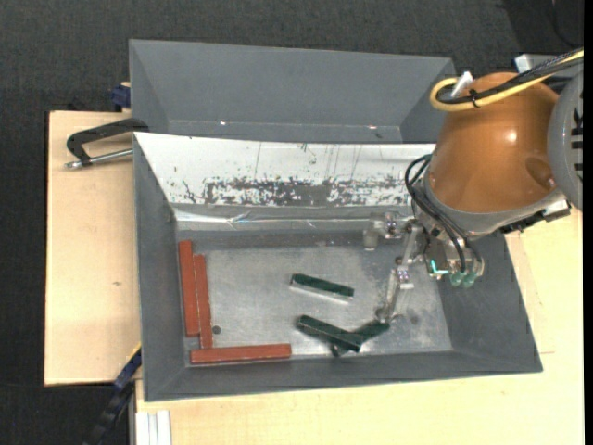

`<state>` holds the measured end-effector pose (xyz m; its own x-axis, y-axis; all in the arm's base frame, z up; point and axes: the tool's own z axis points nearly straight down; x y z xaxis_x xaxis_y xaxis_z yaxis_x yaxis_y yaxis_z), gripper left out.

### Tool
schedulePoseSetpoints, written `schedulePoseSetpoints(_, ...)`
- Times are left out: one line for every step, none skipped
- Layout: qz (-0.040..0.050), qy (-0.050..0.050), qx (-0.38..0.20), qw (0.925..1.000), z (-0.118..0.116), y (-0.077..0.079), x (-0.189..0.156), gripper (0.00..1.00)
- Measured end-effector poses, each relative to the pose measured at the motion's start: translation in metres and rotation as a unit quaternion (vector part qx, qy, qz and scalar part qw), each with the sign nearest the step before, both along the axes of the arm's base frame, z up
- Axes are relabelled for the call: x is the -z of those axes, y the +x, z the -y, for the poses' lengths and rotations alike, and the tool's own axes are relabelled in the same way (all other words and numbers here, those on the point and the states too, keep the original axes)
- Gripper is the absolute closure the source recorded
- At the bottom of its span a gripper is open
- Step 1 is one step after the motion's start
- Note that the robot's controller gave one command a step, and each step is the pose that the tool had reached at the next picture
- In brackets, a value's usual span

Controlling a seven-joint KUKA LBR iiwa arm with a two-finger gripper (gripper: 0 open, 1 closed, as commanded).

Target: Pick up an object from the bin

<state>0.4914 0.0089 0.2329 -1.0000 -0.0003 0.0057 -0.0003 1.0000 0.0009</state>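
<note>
Orange cover (491, 156) over gripper (383, 319), tip touching dark green bar (320, 327)

Strips (195, 290) along bin (153, 295) floor's left and front; mid-floor, far bar (321, 286) behind near bar (320, 328).

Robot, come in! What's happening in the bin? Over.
Gripper down at the lower dark green bar. Second green bar just behind it. Red bars far left, no obstruction.
</note>
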Motion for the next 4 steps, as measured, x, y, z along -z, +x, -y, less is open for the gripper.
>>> schedulePoseSetpoints(0.0034,0.000,0.000,1.0000,0.000,0.001,-0.003,0.00)
schedulePoseSetpoints(0.0069,0.000,0.030,0.9995,-0.007,0.011,0.050,0.00)
schedulePoseSetpoints(0.0050,0.000,0.077,0.9970,-0.007,0.022,0.106,0.00)
schedulePoseSetpoints(0.0034,0.000,-0.010,0.9999,0.002,0.029,0.162,1.00)
